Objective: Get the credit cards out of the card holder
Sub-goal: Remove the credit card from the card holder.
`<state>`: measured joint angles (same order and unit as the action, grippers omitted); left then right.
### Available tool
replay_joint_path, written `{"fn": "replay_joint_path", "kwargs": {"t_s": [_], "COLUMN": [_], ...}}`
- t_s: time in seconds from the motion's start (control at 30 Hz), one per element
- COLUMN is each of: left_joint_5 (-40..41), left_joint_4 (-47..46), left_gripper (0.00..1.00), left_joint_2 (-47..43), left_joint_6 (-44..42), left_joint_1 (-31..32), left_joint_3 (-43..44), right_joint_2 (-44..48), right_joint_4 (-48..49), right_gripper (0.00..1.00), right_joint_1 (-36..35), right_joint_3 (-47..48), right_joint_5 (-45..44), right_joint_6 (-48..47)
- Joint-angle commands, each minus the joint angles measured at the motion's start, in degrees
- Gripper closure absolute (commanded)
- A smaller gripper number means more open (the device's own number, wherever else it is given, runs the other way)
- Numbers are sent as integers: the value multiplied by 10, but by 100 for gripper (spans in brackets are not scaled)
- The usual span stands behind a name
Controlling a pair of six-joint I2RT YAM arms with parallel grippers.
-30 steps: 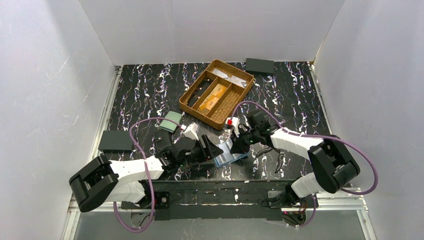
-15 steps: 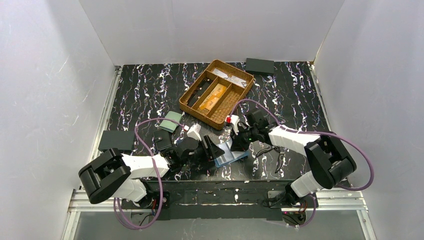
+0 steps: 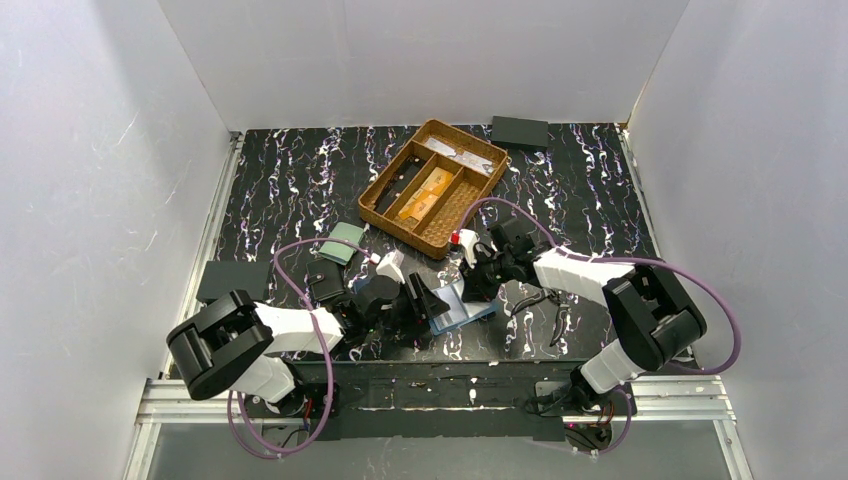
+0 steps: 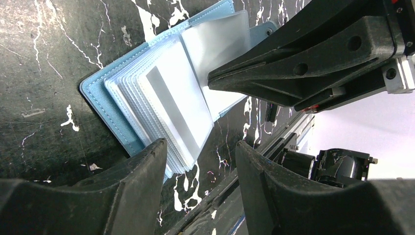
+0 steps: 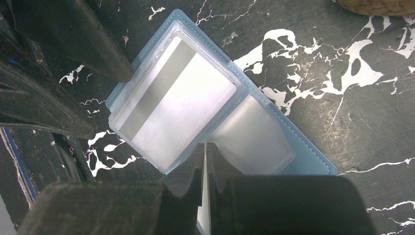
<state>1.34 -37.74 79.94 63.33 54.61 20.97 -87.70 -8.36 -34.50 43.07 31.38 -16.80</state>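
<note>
The light blue card holder (image 3: 464, 306) lies open on the table between the two arms, its clear sleeves fanned out. In the left wrist view the top sleeve holds a pale card with a grey stripe (image 4: 172, 105). My left gripper (image 4: 200, 147) is open at the holder's (image 4: 105, 100) near corner, and that corner of the sleeve stack lies between its fingers. My right gripper (image 5: 204, 145) is shut, its tips on the holder (image 5: 303, 156) at the fold between the sleeve stacks. Orange-gold credit cards (image 3: 426, 192) lie in the tray's middle compartment.
A wicker tray (image 3: 385, 215) with four compartments stands behind the holder. A pale green wallet (image 3: 347, 242) lies left of it. Dark flat wallets lie at the left edge (image 3: 231, 282) and the back right (image 3: 520, 131). The right arm's cable (image 3: 530, 300) loops in the air along the arm.
My left arm has come down slightly and its jaws have narrowed a little. The right gripper has shifted slightly left on the holder. The holder has stayed in place.
</note>
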Motion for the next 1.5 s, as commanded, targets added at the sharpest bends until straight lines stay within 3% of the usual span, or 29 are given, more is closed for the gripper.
{"fn": "replay_joint_path", "kwargs": {"t_s": [0.0, 0.63, 0.93, 1.47], "left_joint_5": [2, -9, -8, -5], "left_joint_4": [-13, -33, -34, -68], "left_gripper": [49, 53, 63, 65], "left_joint_2": [4, 29, 54, 53], "left_joint_6": [-2, 3, 66, 109], "left_joint_1": [3, 3, 3, 1], "left_joint_3": [9, 17, 17, 19], "right_joint_2": [-7, -18, -19, -4], "right_joint_4": [-9, -19, -19, -41], "right_gripper": [87, 88, 88, 86], "right_joint_1": [2, 2, 2, 3], "right_joint_3": [25, 33, 34, 40], "right_joint_5": [-4, -1, -1, 17], "right_joint_6": [1, -1, -1, -29]}}
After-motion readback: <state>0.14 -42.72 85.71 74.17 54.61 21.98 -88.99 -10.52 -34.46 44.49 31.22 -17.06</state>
